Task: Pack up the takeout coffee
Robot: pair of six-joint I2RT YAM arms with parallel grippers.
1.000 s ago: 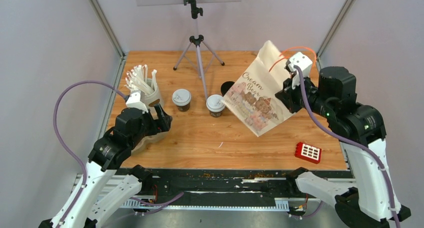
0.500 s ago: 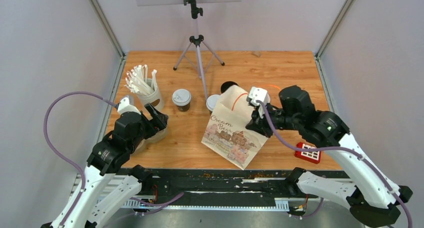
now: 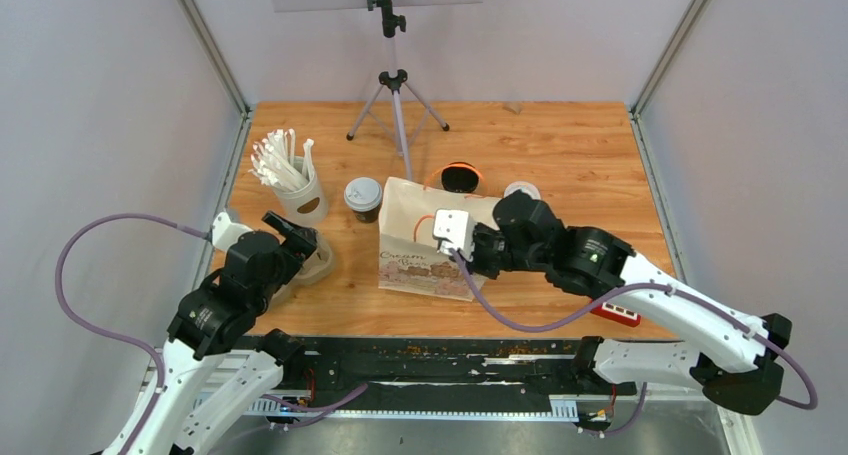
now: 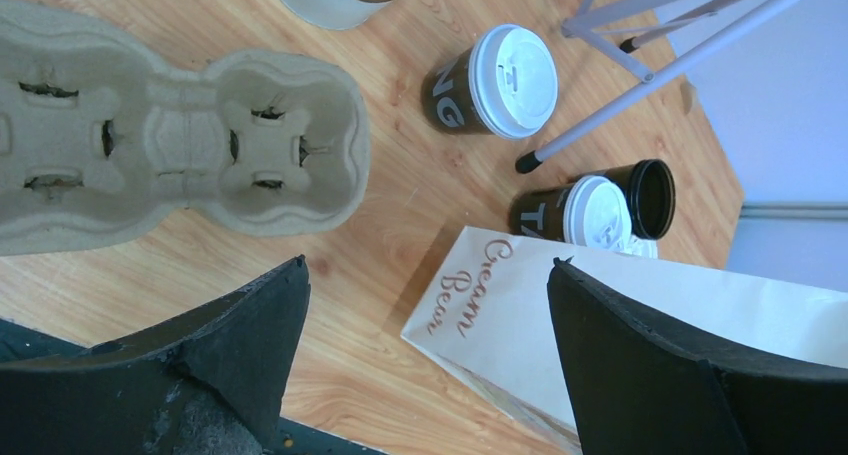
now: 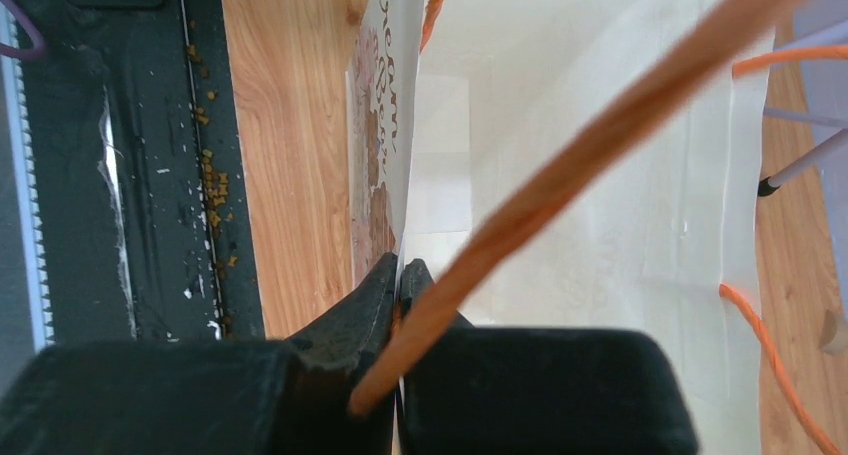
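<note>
Right wrist: right fingers (image 5: 365, 305) clamp the paper bag (image 5: 570, 225) by its wall, left fingers (image 4: 640, 365) wide, empty; stand it upright, mouth apparently open.

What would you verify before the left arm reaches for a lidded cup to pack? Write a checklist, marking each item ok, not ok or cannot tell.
1. Right gripper shut on the paper bag at its near wall: ok.
2. Bag upright, mouth open upward: ok.
3. Left gripper open and empty: ok.
4. Nearest lidded cup upright, lid on: ok.
5. Every cup lidded: not ok; one open cup stands behind the bag, with a loose lid lying apart from it.
6. Way from the lidded cup to the bag's mouth free of the tripod leg: cannot tell.
</note>
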